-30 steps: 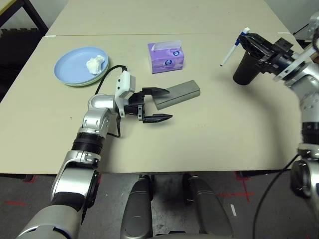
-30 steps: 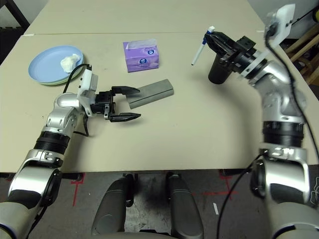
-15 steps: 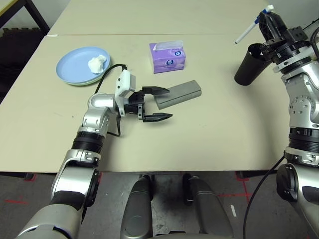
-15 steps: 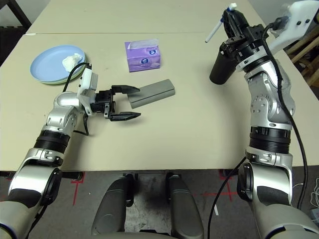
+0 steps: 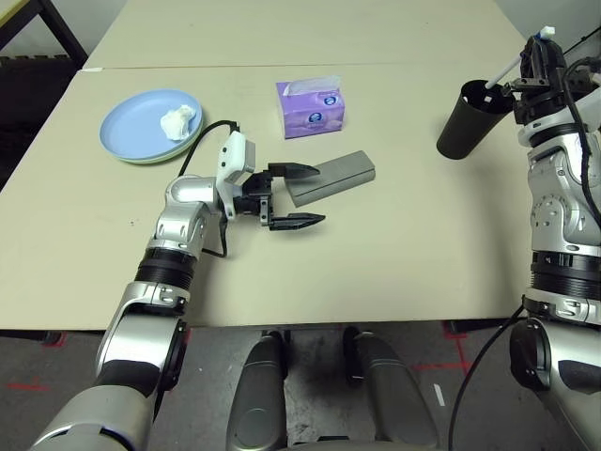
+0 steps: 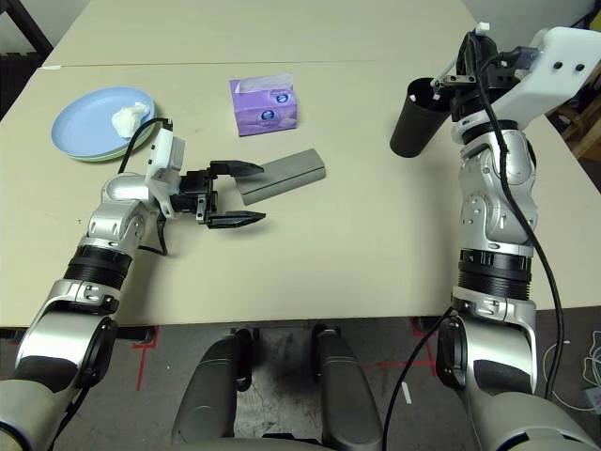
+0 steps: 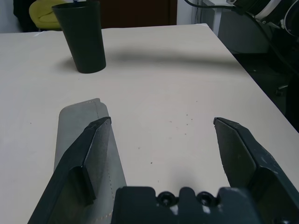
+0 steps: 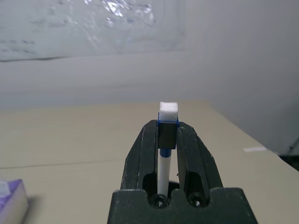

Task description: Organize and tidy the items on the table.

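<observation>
Your glasses case (image 5: 332, 178) lies flat near the middle of the table (image 5: 394, 272); its long axis runs on a slant, one end toward your left gripper (image 5: 297, 195), the other pointing away toward the tissue box (image 5: 313, 108) side. The pen (image 8: 164, 158) in your right gripper (image 5: 538, 54) is a thin white stick with a blue band and white cap; it tilts with its lower end dipping at the rim of the black cup (image 5: 465, 120) and its capped end up by the fingers. The cup stands upright near the table's far right, mouth up, narrowing downward.

Your left forearm stretches low across the table, wrist level; its fingers are spread wide, one fingertip (image 7: 93, 140) over the near end of the case, the other apart from it above bare table. Your right arm is raised steeply at the right edge, the gripper above the cup's rim; its fingers are pressed onto the pen.

The light blue plate (image 5: 141, 122) sits at the far left with a crumpled tissue (image 5: 178, 121) on it; a pale green rim shows beneath it.
</observation>
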`<state>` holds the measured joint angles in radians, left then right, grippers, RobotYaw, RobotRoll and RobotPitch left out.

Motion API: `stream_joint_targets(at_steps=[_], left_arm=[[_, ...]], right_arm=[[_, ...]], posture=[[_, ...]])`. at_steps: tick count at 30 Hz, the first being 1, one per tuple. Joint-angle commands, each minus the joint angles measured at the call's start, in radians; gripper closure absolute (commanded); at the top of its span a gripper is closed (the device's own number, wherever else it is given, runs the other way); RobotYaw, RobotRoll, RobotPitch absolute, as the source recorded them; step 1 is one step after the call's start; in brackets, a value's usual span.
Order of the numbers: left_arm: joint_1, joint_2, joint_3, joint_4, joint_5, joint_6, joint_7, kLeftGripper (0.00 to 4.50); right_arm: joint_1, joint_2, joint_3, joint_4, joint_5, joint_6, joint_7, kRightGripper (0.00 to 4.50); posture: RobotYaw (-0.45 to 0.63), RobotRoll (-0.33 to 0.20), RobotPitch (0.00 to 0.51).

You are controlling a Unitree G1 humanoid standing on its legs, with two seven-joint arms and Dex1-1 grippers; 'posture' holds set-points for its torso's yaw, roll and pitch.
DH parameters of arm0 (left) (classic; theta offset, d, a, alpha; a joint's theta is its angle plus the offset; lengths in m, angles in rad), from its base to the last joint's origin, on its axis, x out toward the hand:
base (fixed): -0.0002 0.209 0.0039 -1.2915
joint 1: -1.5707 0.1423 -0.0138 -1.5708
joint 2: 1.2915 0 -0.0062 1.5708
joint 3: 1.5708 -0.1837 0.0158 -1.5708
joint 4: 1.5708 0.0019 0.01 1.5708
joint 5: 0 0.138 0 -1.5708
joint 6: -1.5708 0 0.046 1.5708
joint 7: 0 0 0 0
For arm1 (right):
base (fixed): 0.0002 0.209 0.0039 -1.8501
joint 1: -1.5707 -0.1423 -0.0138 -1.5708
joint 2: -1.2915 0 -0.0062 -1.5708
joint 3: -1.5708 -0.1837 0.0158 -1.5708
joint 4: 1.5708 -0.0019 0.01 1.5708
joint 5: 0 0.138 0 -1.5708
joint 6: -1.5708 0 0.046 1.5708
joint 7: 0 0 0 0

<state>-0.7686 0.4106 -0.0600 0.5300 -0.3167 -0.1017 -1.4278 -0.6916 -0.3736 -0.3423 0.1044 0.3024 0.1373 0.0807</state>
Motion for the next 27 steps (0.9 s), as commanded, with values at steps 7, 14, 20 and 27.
stream_joint_targets(at_steps=[7,14,20,27], left_arm=[[0.017,0.002,-0.014,-0.007,0.003,0.007,-0.014,0.0],[0.017,0.002,-0.014,-0.006,0.004,0.008,-0.014,0.0],[0.017,0.003,-0.013,-0.005,0.005,0.008,-0.012,0.0],[0.016,0.001,-0.013,-0.003,0.005,0.007,-0.012,0.0]], right_arm=[[0.033,0.016,-0.015,-0.062,0.039,0.171,-0.05,4.1],[0.029,0.01,-0.009,-0.059,0.041,0.195,-0.037,4.1],[0.028,0.006,-0.005,-0.06,0.028,0.229,-0.049,2.25],[0.031,0.006,-0.004,-0.069,0.026,0.229,-0.04,0.03]], posture=[[0.05,0.0,0.196],[0.05,0.0,0.197],[0.06,0.0,0.198],[0.05,0.0,0.197]])
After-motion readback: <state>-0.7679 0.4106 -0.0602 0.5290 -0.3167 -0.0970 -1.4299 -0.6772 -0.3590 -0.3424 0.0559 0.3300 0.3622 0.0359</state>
